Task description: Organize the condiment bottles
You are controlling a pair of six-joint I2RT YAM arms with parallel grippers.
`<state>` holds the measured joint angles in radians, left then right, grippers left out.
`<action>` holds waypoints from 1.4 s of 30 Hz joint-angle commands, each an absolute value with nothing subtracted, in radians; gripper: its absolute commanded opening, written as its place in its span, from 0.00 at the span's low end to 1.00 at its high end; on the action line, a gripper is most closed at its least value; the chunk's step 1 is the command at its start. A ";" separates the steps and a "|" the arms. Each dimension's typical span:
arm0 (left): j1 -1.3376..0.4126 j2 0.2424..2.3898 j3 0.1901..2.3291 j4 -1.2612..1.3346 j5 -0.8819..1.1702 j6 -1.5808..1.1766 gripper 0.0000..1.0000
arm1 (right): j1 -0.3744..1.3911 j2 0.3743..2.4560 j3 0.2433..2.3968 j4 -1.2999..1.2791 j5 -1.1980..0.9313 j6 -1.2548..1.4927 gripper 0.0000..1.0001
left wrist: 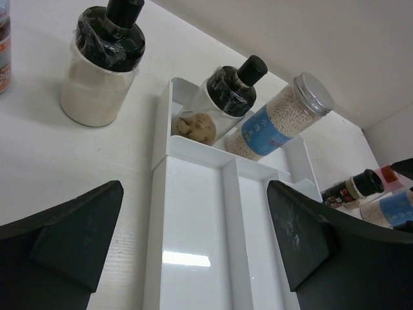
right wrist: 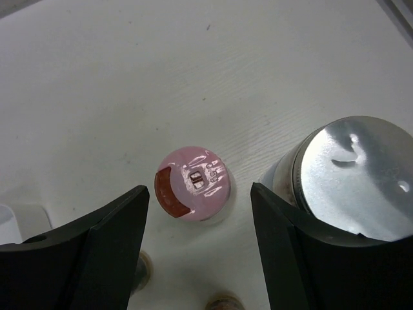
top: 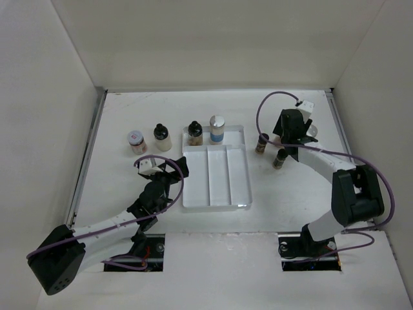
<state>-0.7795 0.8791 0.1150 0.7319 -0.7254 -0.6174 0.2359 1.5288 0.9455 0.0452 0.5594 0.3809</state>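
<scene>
In the top view, a pink-capped bottle [top: 135,141] and a black-capped bottle of white grains [top: 162,137] stand left of the white tray [top: 216,194]. A black-capped bottle [top: 195,134] and a silver-capped, blue-labelled bottle [top: 217,129] stand in the tray's far compartment. My left gripper [top: 177,169] [left wrist: 193,223] hangs open over the tray's left edge, holding nothing. My right gripper [top: 293,132] [right wrist: 200,194] is open above another pink-capped bottle [right wrist: 192,184], with a gap on both sides. A silver-capped bottle [right wrist: 352,177] stands just outside the right finger.
Two dark-capped bottles [top: 261,143] [top: 280,158] stand on the table between the tray and my right arm. White walls close the table on the left, back and right. The tray's three long compartments [left wrist: 193,258] hold nothing.
</scene>
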 commanded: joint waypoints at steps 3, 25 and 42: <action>-0.780 0.871 0.121 0.792 -0.718 -0.627 0.97 | 0.234 1.588 1.012 0.101 0.520 0.382 0.69; -0.780 0.916 0.137 0.805 -0.709 -0.629 0.97 | 0.402 1.534 1.173 0.169 0.485 0.262 0.42; -0.780 0.919 0.143 0.801 -0.709 -0.627 0.97 | 0.581 1.752 1.197 0.218 0.420 0.376 0.42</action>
